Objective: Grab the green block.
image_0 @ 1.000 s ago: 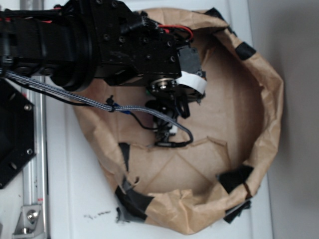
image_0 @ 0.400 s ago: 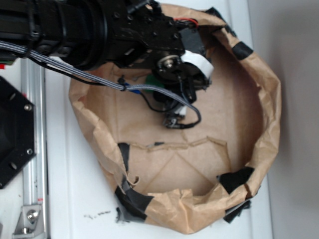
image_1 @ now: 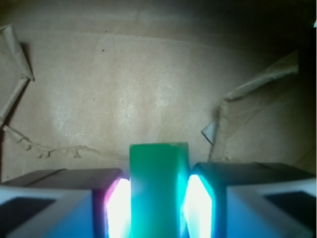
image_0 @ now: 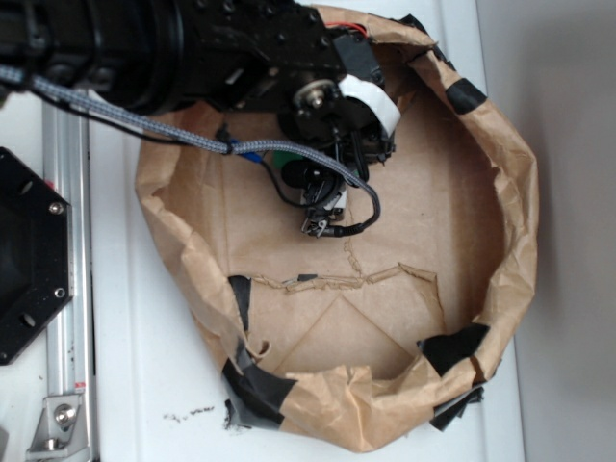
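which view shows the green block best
The wrist view: the green block fills the lower centre, standing between the two fingers of the gripper, which press its sides. In the exterior view only a green sliver peeks from under the arm, above the brown paper bag.

A white tabletop [image_0: 144, 366] carries a crumpled brown paper ring [image_0: 520, 221] patched with black tape [image_0: 452, 345]. A metal rail [image_0: 65, 289] runs along its left
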Controlling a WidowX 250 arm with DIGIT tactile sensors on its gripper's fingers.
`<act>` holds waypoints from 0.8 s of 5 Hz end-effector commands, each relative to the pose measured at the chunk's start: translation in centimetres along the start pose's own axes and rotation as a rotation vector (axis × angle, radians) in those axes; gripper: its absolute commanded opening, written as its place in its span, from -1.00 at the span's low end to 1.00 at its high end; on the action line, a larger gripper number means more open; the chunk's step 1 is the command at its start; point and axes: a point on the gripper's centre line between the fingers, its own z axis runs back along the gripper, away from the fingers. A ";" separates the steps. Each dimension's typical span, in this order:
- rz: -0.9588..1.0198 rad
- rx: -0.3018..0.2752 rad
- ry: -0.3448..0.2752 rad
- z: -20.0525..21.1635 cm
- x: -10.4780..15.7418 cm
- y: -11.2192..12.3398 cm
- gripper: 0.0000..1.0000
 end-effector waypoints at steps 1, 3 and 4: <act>-0.023 0.033 -0.109 6.5 0.6 0.2 -1.00; 0.118 -0.130 -0.130 14.8 0.1 -4.9 -1.00; 0.244 -0.179 -0.141 14.4 0.0 -4.5 -1.00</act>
